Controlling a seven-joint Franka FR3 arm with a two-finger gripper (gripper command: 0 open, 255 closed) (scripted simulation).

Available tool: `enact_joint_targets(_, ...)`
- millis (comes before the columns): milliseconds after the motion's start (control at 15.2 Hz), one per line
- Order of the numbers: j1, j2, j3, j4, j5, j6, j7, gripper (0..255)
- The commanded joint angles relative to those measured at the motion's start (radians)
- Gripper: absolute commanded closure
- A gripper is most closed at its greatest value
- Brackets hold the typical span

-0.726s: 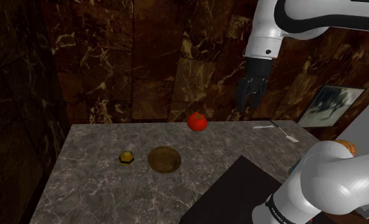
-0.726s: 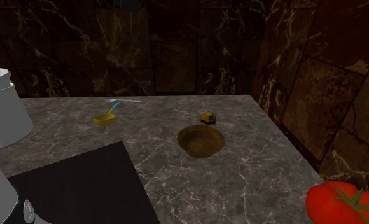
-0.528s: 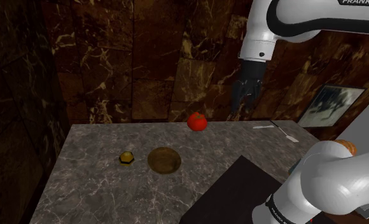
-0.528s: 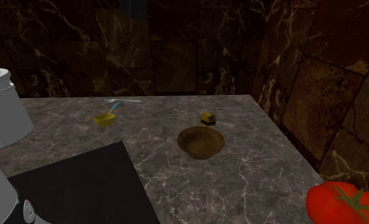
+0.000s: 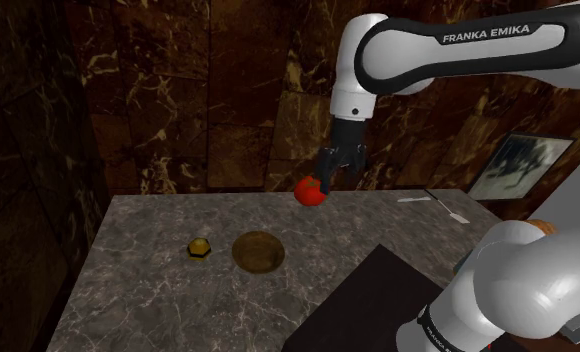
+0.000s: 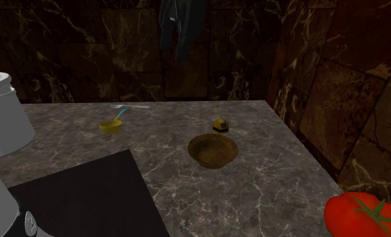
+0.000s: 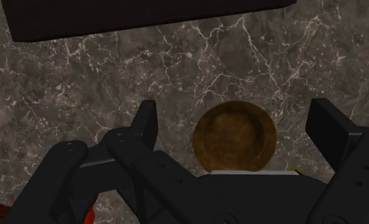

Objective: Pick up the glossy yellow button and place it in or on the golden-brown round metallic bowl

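The small yellow button lies on the grey marble table, just beside the golden-brown round bowl, on its shoulder-view left. The bowl holds nothing. My black gripper hangs open and high above the table, holding nothing; in the shoulder view it overlaps the red tomato. In the wrist view the fingers stand wide apart, and the bowl lies far below, between them.
A red tomato sits near the table's far edge. A yellow scoop with a blue handle and a white utensil lie further along. The black stand top adjoins the table. Dark marble walls close two sides.
The arm has swung towards the shoulder view's left and dropped a little, and the gripper has come into the second exterior view from above. The button, bowl and tomato have not moved.
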Motion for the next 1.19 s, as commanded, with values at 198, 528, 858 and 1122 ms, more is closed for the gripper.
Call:
enact_joint_targets(198,0.02,0.174,0.05,0.037,0.009,0.146,0.042,0)
enact_joint_targets(528,0.034,0.363,0.086,0.114,-0.009,0.263,0.085,0)
enact_joint_targets(858,0.052,0.558,0.11,0.222,-0.047,0.351,0.135,0)
enact_joint_targets(1122,0.075,0.715,0.117,0.333,-0.088,0.399,0.176,0)
